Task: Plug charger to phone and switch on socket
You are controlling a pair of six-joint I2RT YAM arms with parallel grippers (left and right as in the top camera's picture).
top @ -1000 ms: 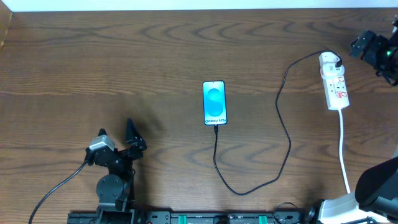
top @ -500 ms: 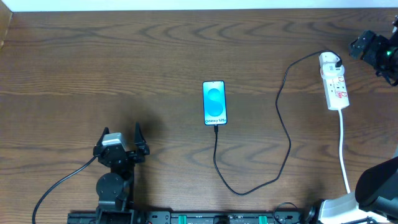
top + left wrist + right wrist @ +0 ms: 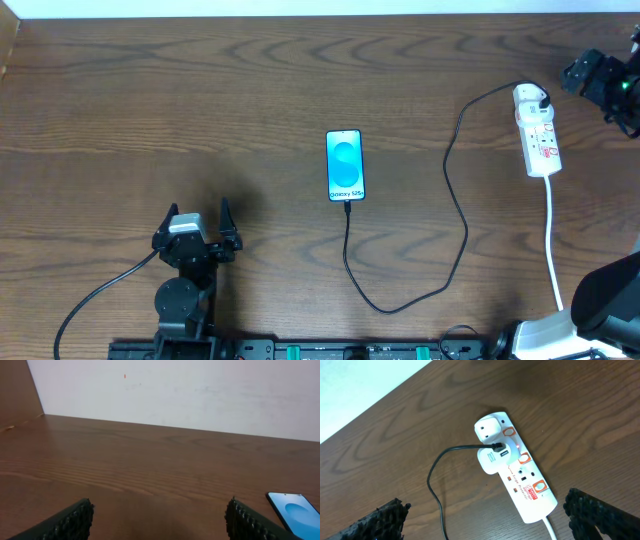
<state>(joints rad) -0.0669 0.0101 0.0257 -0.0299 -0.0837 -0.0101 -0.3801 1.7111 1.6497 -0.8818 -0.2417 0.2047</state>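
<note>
The phone (image 3: 345, 165) lies flat mid-table with its blue screen up; its corner shows in the left wrist view (image 3: 295, 515). The black charger cable (image 3: 455, 200) runs from the phone's lower edge, loops toward the front, and rises to the white socket strip (image 3: 538, 135). Its plug tip touches the phone's bottom edge. My left gripper (image 3: 197, 218) is open and empty at the front left, far from the phone (image 3: 160, 522). My right gripper (image 3: 487, 520) is open and empty, hovering above the strip (image 3: 515, 467) and the cable (image 3: 437, 490). It sits just right of the strip in the overhead view (image 3: 600, 80).
The strip's white mains lead (image 3: 552, 240) runs toward the front right. The right arm's base (image 3: 600, 300) stands at the front right corner and the left arm's base (image 3: 180, 305) at the front left. A white wall (image 3: 175, 390) bounds the table's far edge.
My left gripper has turned from a tilted pose to face straight toward the far edge, then stayed still. The right arm, phone, cable and strip have not moved.
</note>
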